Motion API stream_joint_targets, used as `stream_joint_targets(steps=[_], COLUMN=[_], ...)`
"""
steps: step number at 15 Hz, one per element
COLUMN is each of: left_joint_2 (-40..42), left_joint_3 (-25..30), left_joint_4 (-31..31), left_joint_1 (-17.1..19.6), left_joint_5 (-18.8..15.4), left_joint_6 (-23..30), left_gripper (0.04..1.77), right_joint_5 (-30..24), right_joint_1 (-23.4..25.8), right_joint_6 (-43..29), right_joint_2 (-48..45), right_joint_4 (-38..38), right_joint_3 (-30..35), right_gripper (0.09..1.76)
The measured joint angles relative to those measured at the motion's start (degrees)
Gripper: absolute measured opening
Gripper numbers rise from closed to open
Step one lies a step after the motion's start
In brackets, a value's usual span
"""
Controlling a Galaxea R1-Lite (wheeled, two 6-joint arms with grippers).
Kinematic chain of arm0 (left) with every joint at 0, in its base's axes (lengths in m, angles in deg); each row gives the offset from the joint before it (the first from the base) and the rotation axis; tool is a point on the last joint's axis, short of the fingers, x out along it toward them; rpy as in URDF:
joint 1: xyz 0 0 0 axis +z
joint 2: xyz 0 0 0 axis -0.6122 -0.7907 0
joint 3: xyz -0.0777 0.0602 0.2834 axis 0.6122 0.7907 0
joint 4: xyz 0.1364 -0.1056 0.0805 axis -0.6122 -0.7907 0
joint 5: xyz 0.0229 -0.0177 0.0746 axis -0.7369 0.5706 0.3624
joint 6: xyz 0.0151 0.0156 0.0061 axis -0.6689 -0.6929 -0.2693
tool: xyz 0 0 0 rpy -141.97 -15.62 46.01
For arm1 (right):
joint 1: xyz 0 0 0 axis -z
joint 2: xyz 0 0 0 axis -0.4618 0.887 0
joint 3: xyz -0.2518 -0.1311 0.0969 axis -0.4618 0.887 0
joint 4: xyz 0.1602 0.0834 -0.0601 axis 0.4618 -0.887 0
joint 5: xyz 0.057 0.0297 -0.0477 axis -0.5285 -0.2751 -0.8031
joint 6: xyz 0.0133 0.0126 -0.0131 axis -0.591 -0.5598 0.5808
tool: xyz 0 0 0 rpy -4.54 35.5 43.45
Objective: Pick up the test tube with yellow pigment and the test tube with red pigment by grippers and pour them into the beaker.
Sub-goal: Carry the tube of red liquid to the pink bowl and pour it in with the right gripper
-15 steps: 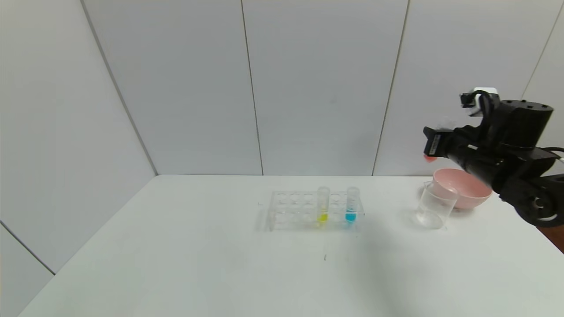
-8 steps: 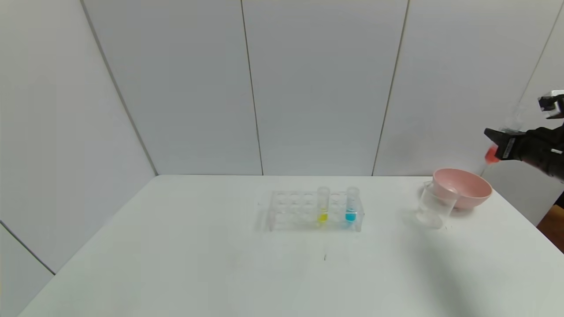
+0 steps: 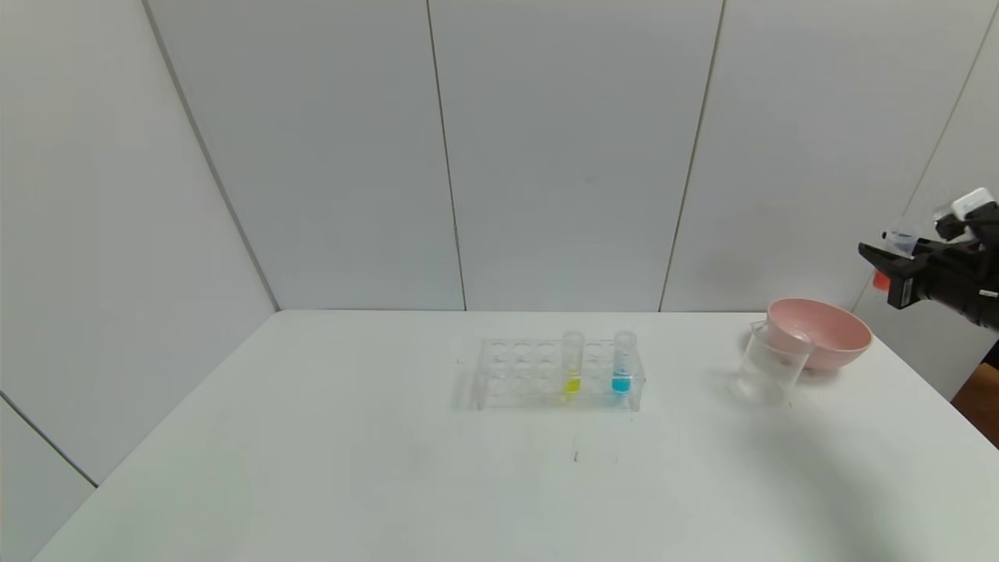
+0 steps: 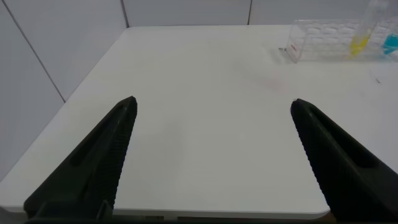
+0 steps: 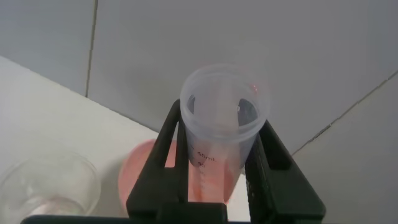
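My right gripper [image 3: 886,261] is shut on the test tube with red pigment [image 5: 217,134] and holds it high at the far right, above and beyond the pink bowl. Its red end [image 3: 879,280] shows below the fingers. The beaker [image 3: 769,364] stands on the table in front of the bowl, and also shows in the right wrist view [image 5: 46,190]. The test tube with yellow pigment [image 3: 572,364] stands in the clear rack [image 3: 515,373], seen also in the left wrist view [image 4: 359,37]. My left gripper [image 4: 211,106] is open and empty over the table's near left part.
A pink bowl [image 3: 819,332] sits right behind the beaker near the table's right edge. A tube with blue liquid [image 3: 622,361] stands in the rack right of the yellow one. Grey wall panels close the back and sides.
My right gripper swung with the red tube from over the beaker and bowl out to the right, then dropped slightly. The rack, beaker and bowl stay put.
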Motion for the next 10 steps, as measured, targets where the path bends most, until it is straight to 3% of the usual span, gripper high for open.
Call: stream_joint_targets(steps=[10], left_joint_2=[0.0], left_joint_3=[0.0], left_joint_4=[0.0], left_joint_1=[0.0], left_joint_5=[0.0], left_joint_6=[0.0], left_gripper=[1.76], right_joint_5=[-0.6], right_joint_1=[-2.1], right_joint_6=[33.4], right_joint_2=[4.4], right_joint_4=[-0.5], right_joint_3=[-0.1], right_gripper=[0.58])
